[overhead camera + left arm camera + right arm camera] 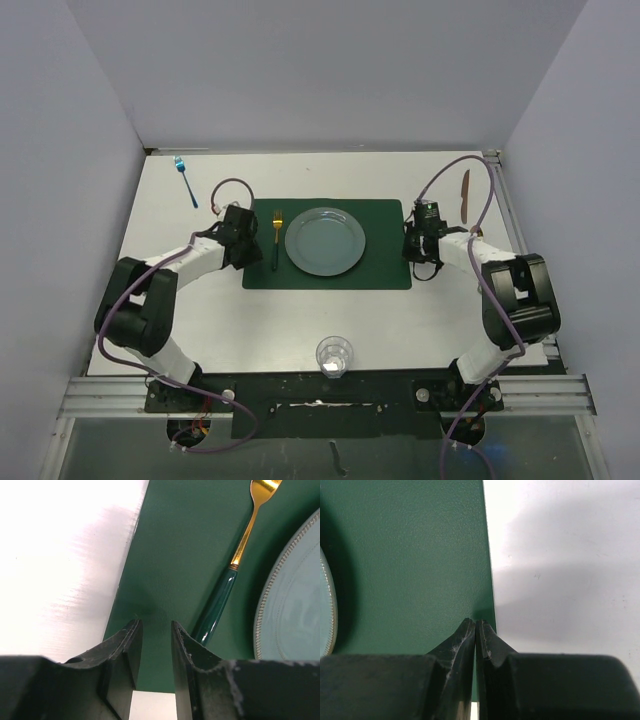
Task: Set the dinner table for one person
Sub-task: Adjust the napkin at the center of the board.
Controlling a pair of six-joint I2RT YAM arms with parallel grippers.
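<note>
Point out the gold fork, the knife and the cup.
gold fork (277, 240), top view, middle of its length, on the placemat.
knife (465, 196), top view, middle of its length.
cup (321, 352), top view, left side of its rim.

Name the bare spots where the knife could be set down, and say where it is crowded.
Free: the placemat strip between plate and right gripper; the dinner table between the placemat's near edge and the cup. Crowded: left of the plate, where fork and left gripper sit close.
</note>
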